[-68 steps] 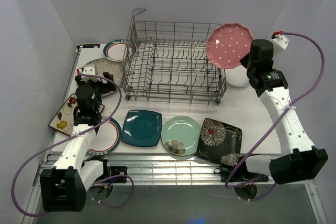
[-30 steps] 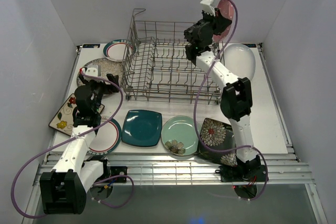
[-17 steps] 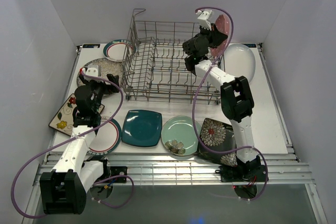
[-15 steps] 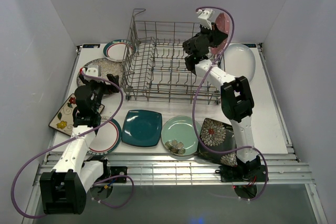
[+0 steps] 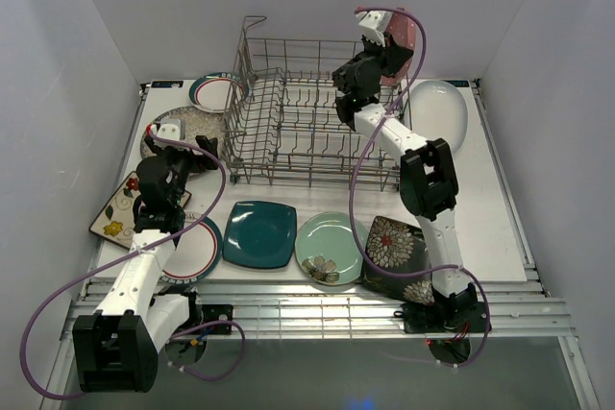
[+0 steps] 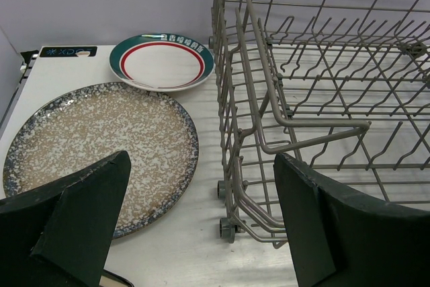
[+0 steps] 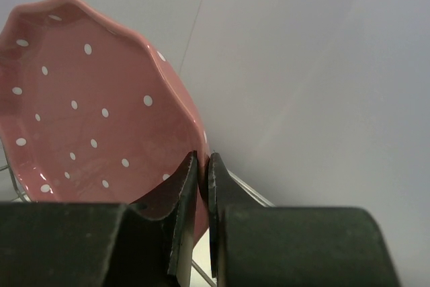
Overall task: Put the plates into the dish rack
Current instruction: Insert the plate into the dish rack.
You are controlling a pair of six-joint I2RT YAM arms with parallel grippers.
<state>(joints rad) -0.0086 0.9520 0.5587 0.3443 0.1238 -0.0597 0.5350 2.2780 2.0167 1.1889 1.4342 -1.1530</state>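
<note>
My right gripper [image 5: 384, 53] [image 7: 201, 166] is shut on the rim of the pink scalloped plate [image 5: 402, 41] [image 7: 87, 112], held on edge above the far right corner of the grey wire dish rack [image 5: 317, 117] [image 6: 316, 99]. My left gripper [image 5: 197, 156] [image 6: 201, 220] is open and empty, high over the table between the speckled grey round plate [image 5: 178, 127] [image 6: 87, 142] and the rack's left side. A white green-and-red-rimmed plate [image 5: 213, 91] [image 6: 161, 62] lies behind it. The white oval plate [image 5: 440, 110] lies right of the rack.
Along the front lie a cream flowered square plate [image 5: 115, 208], a second rimmed plate [image 5: 197, 249], a teal square plate [image 5: 259, 233], a mint round plate [image 5: 331, 247] and a black floral square plate [image 5: 404, 252]. Grey walls close in on three sides.
My right arm swung from the right side to over the rack's far right corner with the pink plate, then shifted slightly. The left gripper edged forward early, then stayed still.
</note>
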